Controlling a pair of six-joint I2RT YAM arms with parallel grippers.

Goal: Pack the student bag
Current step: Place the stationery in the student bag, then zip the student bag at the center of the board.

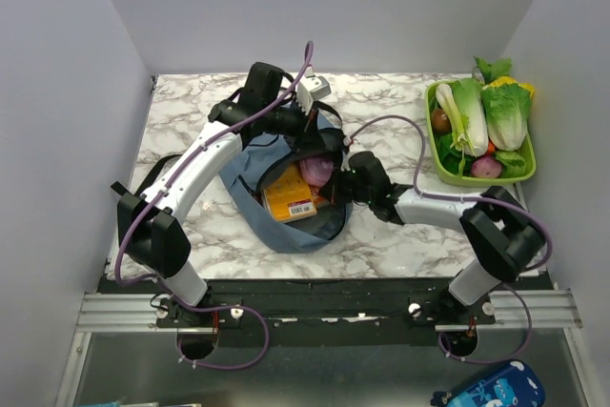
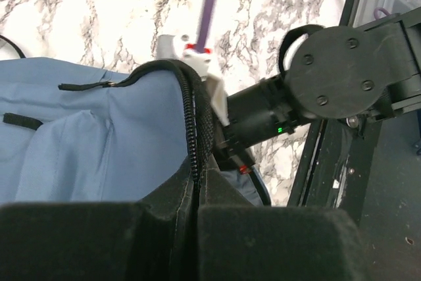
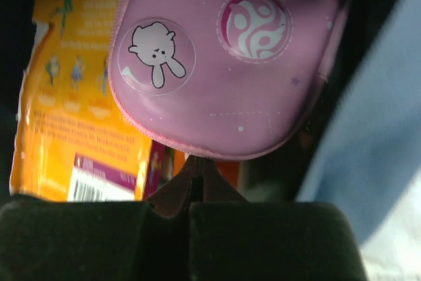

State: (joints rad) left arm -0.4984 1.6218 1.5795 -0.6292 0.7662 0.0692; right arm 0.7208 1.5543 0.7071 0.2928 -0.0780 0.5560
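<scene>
Right up against the right wrist camera, the right gripper [image 3: 192, 205] is pinched fully together on a small tab at the end of the pink pencil case [image 3: 223, 64]. The case hangs from that tab over an orange booklet [image 3: 72, 97] with a barcode on it, and both sit inside the mouth of the bag. The student bag [image 1: 286, 226] lies in the middle of the marble surface [image 1: 191, 111], opening upward, with its black straps trailing off to the left. The left gripper [image 2: 197, 210] is all but closed on the zippered rim at the far side of the opening, with the black zipper tape caught between its pads — it looks to be holding the mouth wide for the other arm. My read is that the step in hand is putting the pencil case in, and it is nearly there. The next move calls for the right arm to lower the case beside the booklet, let go of the tab, and back out without snagging the rim, while the left arm holds its pull. A bright blue pouch [image 1: 491, 388] lies off the surface near the right base — possibly the next item, though I can't be sure.
</scene>
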